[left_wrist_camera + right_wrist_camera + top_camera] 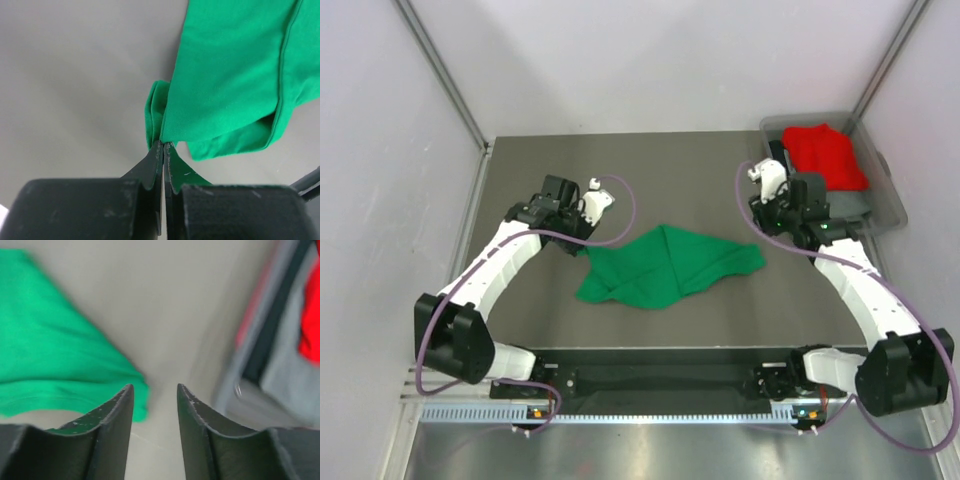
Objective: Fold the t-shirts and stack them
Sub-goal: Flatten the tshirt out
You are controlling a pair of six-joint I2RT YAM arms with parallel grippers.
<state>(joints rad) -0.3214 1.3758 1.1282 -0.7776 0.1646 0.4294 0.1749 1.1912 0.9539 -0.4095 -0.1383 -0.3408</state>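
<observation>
The green t-shirt (665, 265) lies crumpled in the middle of the table. My left gripper (586, 248) is at its left corner and is shut on a pinch of the green cloth; in the left wrist view the shut tips (164, 145) hold a fold of the green t-shirt (235, 75). The red t-shirt (825, 155) lies bunched in the clear bin (890, 205) at the back right. My right gripper (770, 225) is open and empty just right of the green shirt's right tip. In the right wrist view the gripper (155, 390) has the green t-shirt (55, 355) to its left and the red t-shirt (311, 335) at the far right.
The clear bin's wall (260, 340) is close on the right of my right gripper. A dark item (845, 205) lies in the bin below the red shirt. White walls enclose the grey table (540, 300) at the back and sides.
</observation>
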